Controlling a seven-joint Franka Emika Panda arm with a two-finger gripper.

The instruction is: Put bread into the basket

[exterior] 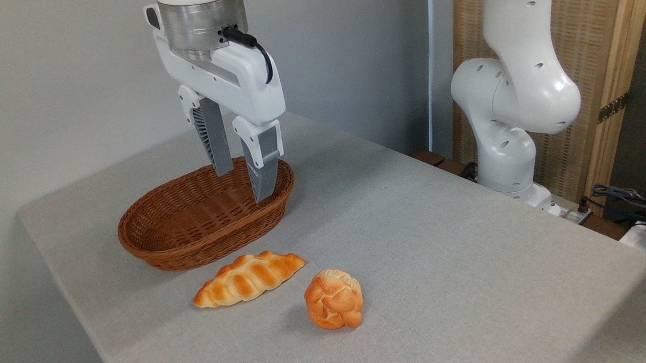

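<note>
I see my gripper (243, 185) with fingers spread, holding nothing, hanging over the basket (158, 246). The bread (248, 278) lies on the table (438, 242) below it, beside a round bun (334, 299).

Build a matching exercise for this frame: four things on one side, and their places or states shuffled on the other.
Things:
1. braided loaf
2. knotted bun
3. wicker basket
4. gripper

Places or states:
A. open, hanging over the basket's right end
B. empty, behind the loaf
C. on the cloth, just in front of the basket
D. on the cloth, right of the loaf

Pairs: 1-C, 2-D, 3-B, 4-A
</note>
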